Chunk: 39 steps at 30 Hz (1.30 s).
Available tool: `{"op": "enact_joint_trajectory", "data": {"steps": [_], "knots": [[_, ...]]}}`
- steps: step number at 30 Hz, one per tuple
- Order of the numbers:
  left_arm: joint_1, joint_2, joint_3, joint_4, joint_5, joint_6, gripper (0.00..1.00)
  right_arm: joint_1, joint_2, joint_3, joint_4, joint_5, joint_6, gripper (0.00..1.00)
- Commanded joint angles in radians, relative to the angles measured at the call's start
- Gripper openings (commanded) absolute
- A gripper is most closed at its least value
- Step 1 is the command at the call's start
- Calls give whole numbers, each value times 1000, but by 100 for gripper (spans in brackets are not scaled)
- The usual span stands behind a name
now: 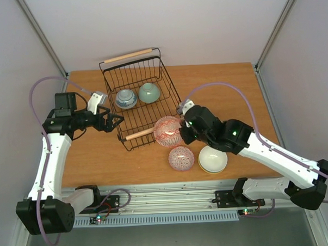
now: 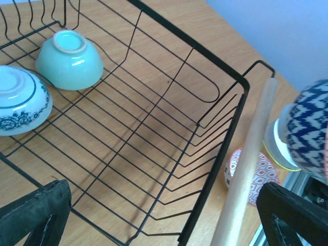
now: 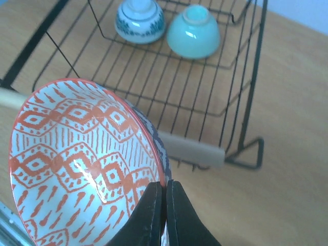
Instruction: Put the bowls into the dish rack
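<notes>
Right gripper [image 3: 164,188] pinches the red-patterned bowl [image 3: 77,159] by its rim; left wrist catches its navy outside; left gripper [image 2: 164,215] spread wide.

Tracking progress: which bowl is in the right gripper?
The orange-lined bowl, rim pinched in the right gripper; the rest sit in the rack or on the table.

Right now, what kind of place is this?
Probably a robot lab cell, not a kitchen: plain white walls, left arm and right arm bolted to a metal rail, plus a dish rack and bowls on the wooden table.
</notes>
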Motion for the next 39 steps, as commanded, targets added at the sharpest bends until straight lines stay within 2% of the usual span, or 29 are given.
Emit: {"op": "enact_joint_trajectory", "data": {"steps": [1, 11, 21, 27, 32, 35, 36, 37, 38, 39], "knots": [[2, -15, 56, -35, 75, -5, 99, 8, 95, 113, 104, 15, -140, 1], [-1, -12, 79, -67, 144, -27, 100, 5, 372, 379, 168, 1, -305, 1], [-17, 19, 48, -21, 120, -41, 99, 5, 478, 536, 183, -71, -349, 1], [-41, 29, 21, 44, 81, -89, 94, 5, 493, 551, 201, -109, -347, 1], [-51, 29, 11, 87, 43, -124, 83, 7, 512, 554, 207, -143, -335, 1], [-51, 28, 5, 111, 33, -145, 80, 8, 520, 551, 210, -161, -330, 1], [-51, 27, 3, 119, 31, -149, 77, 9, 522, 550, 212, -164, -328, 1], [-51, 29, 3, 124, 31, -153, 65, 11, 524, 548, 214, -167, -327, 1], [-76, 32, 3, 125, 31, -155, 47, 10, 523, 545, 216, -169, -324, 1], [-86, 34, 5, 123, 31, -154, 26, 10, 523, 542, 219, -172, -321, 1]]}}
